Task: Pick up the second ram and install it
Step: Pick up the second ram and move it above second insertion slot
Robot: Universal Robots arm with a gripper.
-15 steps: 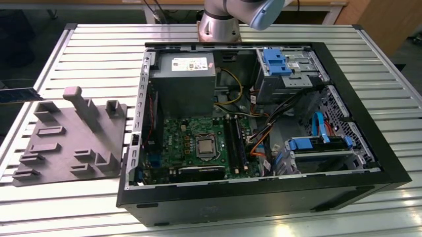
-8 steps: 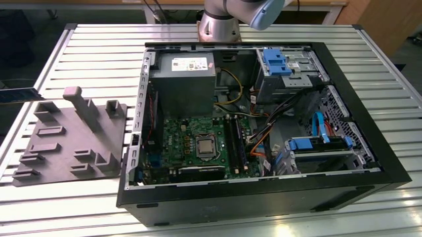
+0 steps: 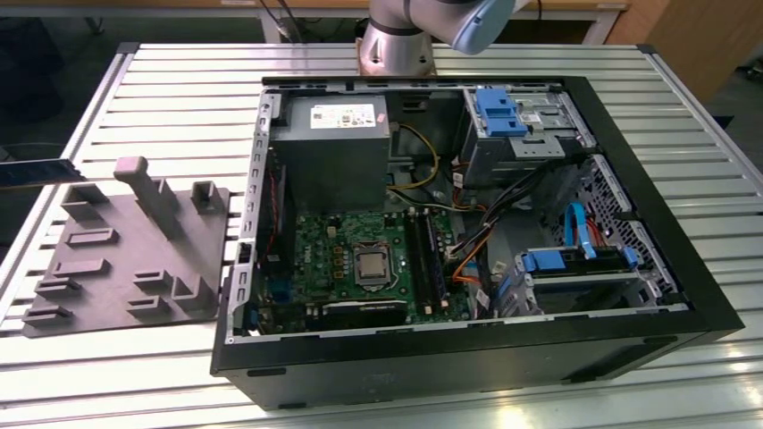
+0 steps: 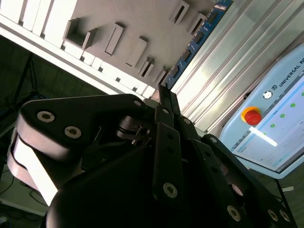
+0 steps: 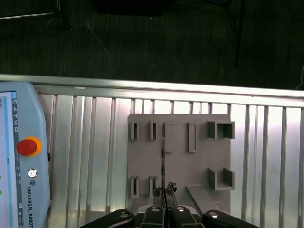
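Clamped narrow on one end of the memory stick (image 5: 163, 156), jaws pinching the thin board from both sides. Seen edge-on in the first wrist view: a slim dark line reaching out from the jaws in front of the grey slotted plate (image 5: 199, 161). No telling there whether touching the plate or hanging clear. Shown flatter in the second wrist view: the stick (image 4: 202, 33) as a blue board with a row of small dark chips, stretching away from the black jaws, with the plate (image 4: 142, 19) on one side and the bare ribs of the metal tabletop (image 4: 247, 57) on the other. Also there, a pale control tablet (image 4: 270, 128) with a red button (image 4: 251, 115), apart from the plate. In the exterior view, a level dark blue strip of the stick (image 3: 34, 172) at the exterior view's left edge, over the tabletop's rim, beyond the plate (image 3: 120, 259) and well apart from the open computer case (image 3: 667, 295) toward the exterior view's right. Inside the case: green motherboard (image 3: 339, 250), long black slots (image 3: 426, 259) just beside the processor (image 3: 372, 266), grey power box (image 3: 328, 152) on the far side of the board, blue drive brackets (image 3: 501, 112) at the far corner. Base of the arm (image 3: 394, 45) at the far edge of the tabletop, behind the case.
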